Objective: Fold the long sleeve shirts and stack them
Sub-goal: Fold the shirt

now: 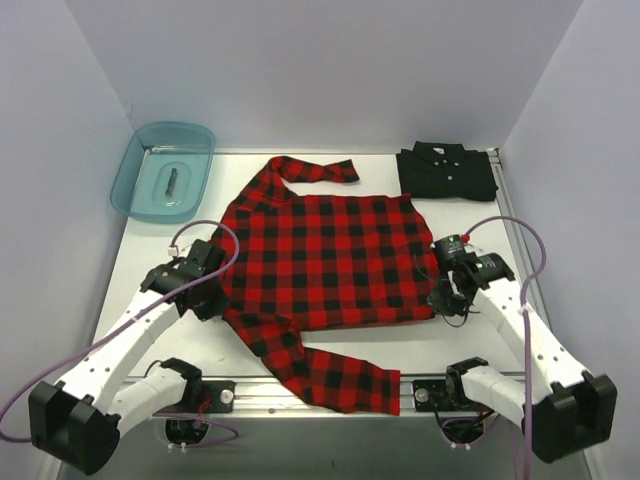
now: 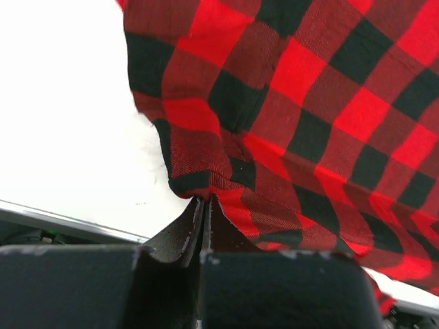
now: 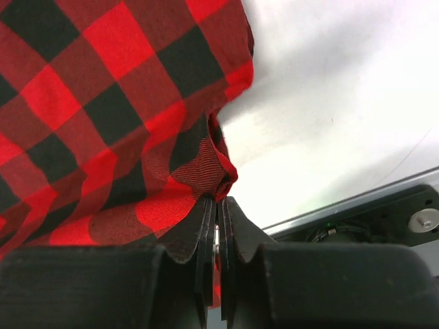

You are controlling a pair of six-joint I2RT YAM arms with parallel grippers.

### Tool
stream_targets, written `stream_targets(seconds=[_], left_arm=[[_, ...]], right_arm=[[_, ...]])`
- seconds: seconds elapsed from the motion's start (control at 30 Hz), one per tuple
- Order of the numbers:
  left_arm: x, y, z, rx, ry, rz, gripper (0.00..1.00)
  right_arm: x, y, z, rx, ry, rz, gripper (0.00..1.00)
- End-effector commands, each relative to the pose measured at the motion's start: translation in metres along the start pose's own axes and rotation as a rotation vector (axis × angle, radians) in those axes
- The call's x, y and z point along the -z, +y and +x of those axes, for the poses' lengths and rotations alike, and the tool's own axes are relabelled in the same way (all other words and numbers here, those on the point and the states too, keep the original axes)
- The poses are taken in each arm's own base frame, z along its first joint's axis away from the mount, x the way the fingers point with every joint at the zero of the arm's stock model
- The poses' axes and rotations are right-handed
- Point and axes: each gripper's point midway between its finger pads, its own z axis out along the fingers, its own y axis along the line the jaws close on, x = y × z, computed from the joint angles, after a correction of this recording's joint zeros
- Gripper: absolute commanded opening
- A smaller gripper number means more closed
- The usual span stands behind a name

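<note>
On the table, centre: plaid shirt spread flat.
We note the left gripper clamped on its left edge and the right gripper clamped on its right edge; the black shirt lies folded at the far right corner, well apart.

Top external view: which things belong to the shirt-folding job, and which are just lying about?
Job:
red-and-black plaid flannel shirt, spread flat, pinched at opposite edges by left gripper and right gripper
plain black collared shirt, folded, far right

Lying about:
translucent teal plastic bin, far left
small dark item inside it
</note>
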Motion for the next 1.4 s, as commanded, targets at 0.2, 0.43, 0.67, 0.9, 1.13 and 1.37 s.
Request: stream_targets(seconds=[0.2, 0.43, 0.67, 0.9, 1.13, 1.37], left_arm=[[-0.020, -0.026, -0.051, -0.035, -0.104, -0.026, 0.02], [-0.046, -0.031, -0.060, -0.028, -0.085, -0.037, 0.06], [-0.062, -0.046, -0.070, -0.016, -0.053, -0.009, 0.28], [-0.041, -0.061, -0.093, -0.032, -0.101, 0.069, 0.58], [0.002, -0.052, -0.117, -0.151, -0.284, 0.116, 0.97], [-0.003, -0.023, -0.117, -0.230, -0.376, 0.049, 0.98]], right_arm=[[-0.023, 0.012, -0.055, 0.081, -0.020, 0.109, 0.04], [-0.058, 0.029, -0.071, 0.107, 0.053, 0.160, 0.10], [-0.078, 0.039, -0.087, 0.088, 0.067, 0.182, 0.29], [-0.049, 0.048, -0.110, 0.145, -0.035, 0.109, 0.55], [0.010, 0.088, -0.050, 0.570, -0.158, -0.130, 0.75], [0.034, 0.123, 0.081, 1.030, -0.070, -0.387, 0.65]])
